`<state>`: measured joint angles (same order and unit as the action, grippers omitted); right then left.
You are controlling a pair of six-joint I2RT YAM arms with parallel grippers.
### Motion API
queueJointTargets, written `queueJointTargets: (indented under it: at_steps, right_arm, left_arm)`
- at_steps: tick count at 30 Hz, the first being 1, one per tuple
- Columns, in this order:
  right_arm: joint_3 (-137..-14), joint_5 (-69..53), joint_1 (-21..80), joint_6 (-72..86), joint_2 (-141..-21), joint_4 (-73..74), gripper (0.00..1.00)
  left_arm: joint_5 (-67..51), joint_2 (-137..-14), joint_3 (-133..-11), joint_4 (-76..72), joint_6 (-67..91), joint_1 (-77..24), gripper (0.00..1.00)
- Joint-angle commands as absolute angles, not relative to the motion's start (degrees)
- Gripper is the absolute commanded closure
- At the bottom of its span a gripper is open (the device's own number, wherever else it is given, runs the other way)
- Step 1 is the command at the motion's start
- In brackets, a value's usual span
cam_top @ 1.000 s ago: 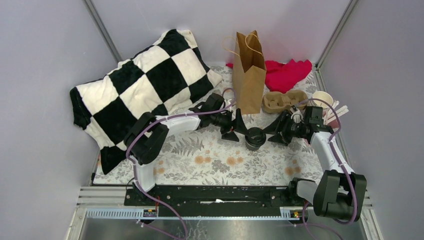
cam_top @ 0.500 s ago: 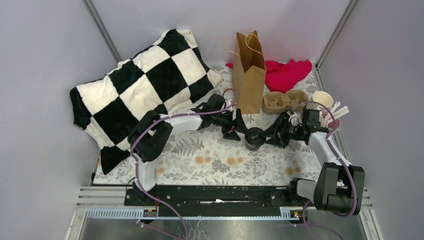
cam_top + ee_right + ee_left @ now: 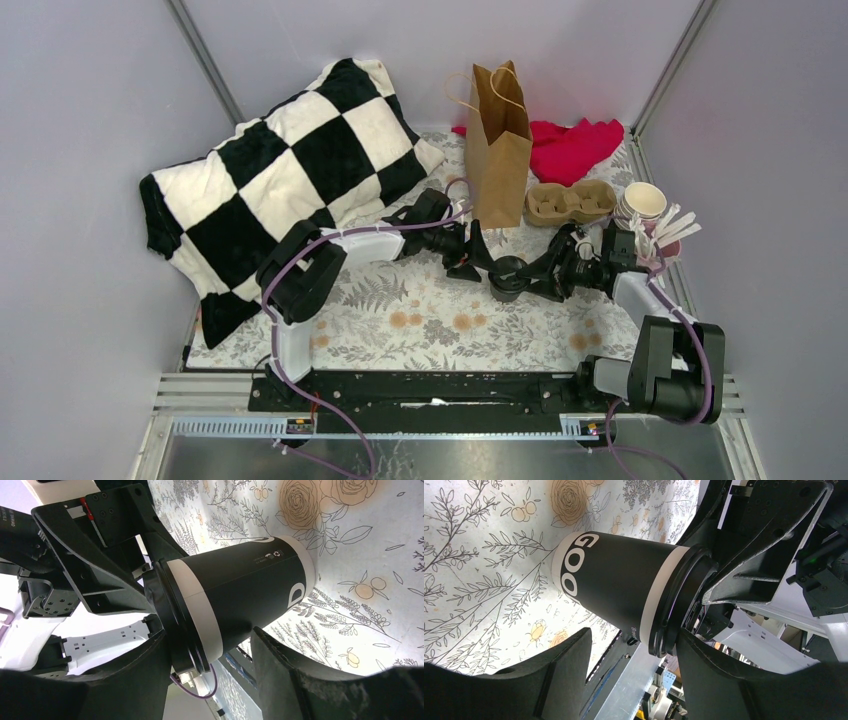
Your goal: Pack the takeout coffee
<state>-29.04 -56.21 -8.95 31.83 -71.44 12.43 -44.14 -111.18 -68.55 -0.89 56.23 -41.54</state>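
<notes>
Flowery cloth lies under everything. I see the black cup standing in the middle with its lid on, on the near side of the bag. My left gripper is part open with the cup between its fingers. My right gripper is part open too, with one finger on each side of the cup.

My left gripper and right gripper, both part open, face each other across the black cup, each with its fingers around it. Just behind stand the brown paper bag and the cardboard carrier. Toward my bases the flowered cloth gives open room
</notes>
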Motion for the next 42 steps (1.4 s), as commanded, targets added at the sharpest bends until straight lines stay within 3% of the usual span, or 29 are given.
queueJointTargets:
  at_steps: [1, 5, 12, 14, 17, 19, 22, 30, 34, 38, 42]
  right_arm:
    - [-30.69, -47.89, -8.62, 26.75, -71.19, 19.86, 0.36]
    - [-37.86, -49.07, -8.61, 24.37, -68.74, 25.75, 0.27]
    - [-35.09, -52.23, -8.18, 24.63, -65.94, 27.66, 0.28]
    - [-33.23, -51.81, -8.09, 24.12, -66.46, 27.59, 0.35]
    - [-32.08, -48.42, -8.09, 25.2, -67.57, 27.84, 0.62]
    - [-31.97, -43.86, -8.09, 26.25, -67.82, 28.94, 0.68]
    - [-31.03, -38.04, -7.73, 27.87, -68.95, 29.26, 0.6]
    - [-37.56, -45.48, -7.38, 26.42, -64.65, 31.56, 0.35]
    - [-33.49, -51.77, -6.95, 28.89, -65.42, 28.46, 0.39]
    - [-30.71, -49.03, -6.94, 28.85, -65.98, 26.64, 0.44]
    - [-30.31, -34.05, -6.38, 29.35, -71.54, 29.57, 0.54]
  left_arm:
    - [-38.96, -112.35, -67.47, 5.27, 51.39, -40.98, 0.35]
    - [-38.3, -111.89, -69.5, 7.87, 49.6, -41.04, 0.35]
    - [-38.14, -112.1, -70.9, 9.15, 49.04, -41.03, 0.35]
    - [-38.26, -112.3, -71.11, 9.21, 49.04, -41.04, 0.35]
    - [-38.16, -112.73, -71.28, 9.32, 49.04, -41.04, 0.35]
    - [-37.9, -112.91, -71.14, 9.35, 49.04, -41.0, 0.35]
    - [-37.88, -113.32, -71.09, 9.39, 48.96, -41.01, 0.35]
    - [-37.79, -113.63, -71.94, 10.8, 47.94, -41.02, 0.35]
    - [-37.99, -113.9, -72.22, 10.72, 48.0, -41.0, 0.35]
    - [-38.04, -114.23, -72.18, 10.71, 47.92, -41.04, 0.35]
    - [-37.35, -114.43, -71.64, 10.73, 47.97, -41.03, 0.35]
